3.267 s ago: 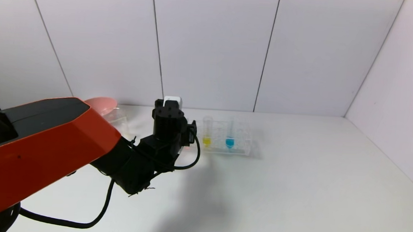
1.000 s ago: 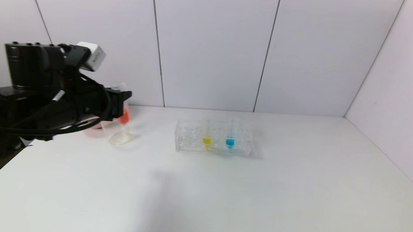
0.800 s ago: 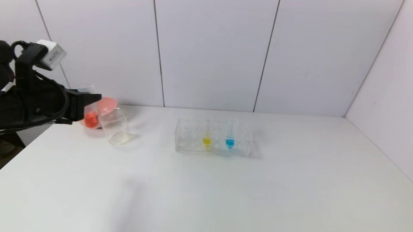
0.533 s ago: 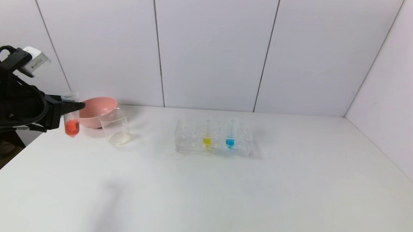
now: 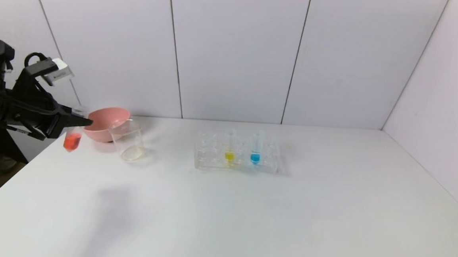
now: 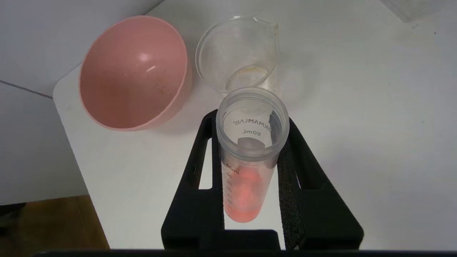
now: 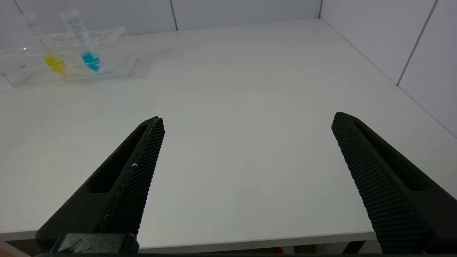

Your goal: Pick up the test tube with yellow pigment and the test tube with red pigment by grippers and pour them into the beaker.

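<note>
My left gripper [image 5: 73, 122] is shut on the test tube with red pigment [image 5: 72, 135] and holds it nearly upright above the table's left edge, left of the beaker. In the left wrist view the tube [image 6: 246, 167] sits between the black fingers [image 6: 200, 167], red-orange liquid at its bottom. The clear beaker [image 5: 128, 140] stands beside the pink bowl; it also shows in the left wrist view [image 6: 237, 53]. The test tube with yellow pigment [image 5: 230, 146] stands in the clear rack [image 5: 266, 162], and shows in the right wrist view [image 7: 43, 43]. My right gripper [image 7: 246, 157] is open and empty over the table's front edge, out of the head view.
A pink bowl [image 5: 108, 124] stands at the back left corner, touching the beaker. A tube with blue liquid [image 5: 255, 148] stands in the rack next to the yellow one. White walls close the back and right sides.
My left arm lifted the red tube out of the rack and swung it left past the beaker and bowl. In the last half second it shifted slightly left and lower.
</note>
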### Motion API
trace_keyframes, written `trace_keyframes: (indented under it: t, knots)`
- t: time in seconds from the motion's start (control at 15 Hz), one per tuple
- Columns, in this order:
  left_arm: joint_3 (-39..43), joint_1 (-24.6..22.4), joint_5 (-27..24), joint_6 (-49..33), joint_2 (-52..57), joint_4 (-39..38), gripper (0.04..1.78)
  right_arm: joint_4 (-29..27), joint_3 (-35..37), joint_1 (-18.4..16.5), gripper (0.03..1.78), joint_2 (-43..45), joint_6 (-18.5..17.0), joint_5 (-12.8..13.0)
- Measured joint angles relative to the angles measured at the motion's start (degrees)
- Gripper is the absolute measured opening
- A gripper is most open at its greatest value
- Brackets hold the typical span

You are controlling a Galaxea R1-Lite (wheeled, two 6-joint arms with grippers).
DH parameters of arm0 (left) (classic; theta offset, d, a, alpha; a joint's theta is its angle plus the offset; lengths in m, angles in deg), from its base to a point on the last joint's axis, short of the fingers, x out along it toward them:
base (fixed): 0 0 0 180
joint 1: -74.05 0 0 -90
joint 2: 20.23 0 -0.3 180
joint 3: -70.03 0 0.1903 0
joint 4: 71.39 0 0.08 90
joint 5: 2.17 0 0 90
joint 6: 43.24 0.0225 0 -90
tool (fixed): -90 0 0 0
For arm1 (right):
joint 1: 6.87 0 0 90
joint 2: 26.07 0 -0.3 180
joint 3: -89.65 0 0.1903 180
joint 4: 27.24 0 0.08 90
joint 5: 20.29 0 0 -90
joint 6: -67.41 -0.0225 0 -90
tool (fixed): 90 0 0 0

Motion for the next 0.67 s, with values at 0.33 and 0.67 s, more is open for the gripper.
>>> trace_keyframes:
  t: [0.33, 0.67]
  knots:
    - [-15.7, 0.0, -2.4, 9.3, -8.7, 15.6, 0.44, 0.0, 0.0, 0.0, 1.71, 0.0, 0.0, 0.0]
    - [-37.2, 1.3, 0.4, 15.1, -17.8, 33.8, 0.44, 0.0, 0.0, 0.0, 1.71, 0.0, 0.0, 0.0]
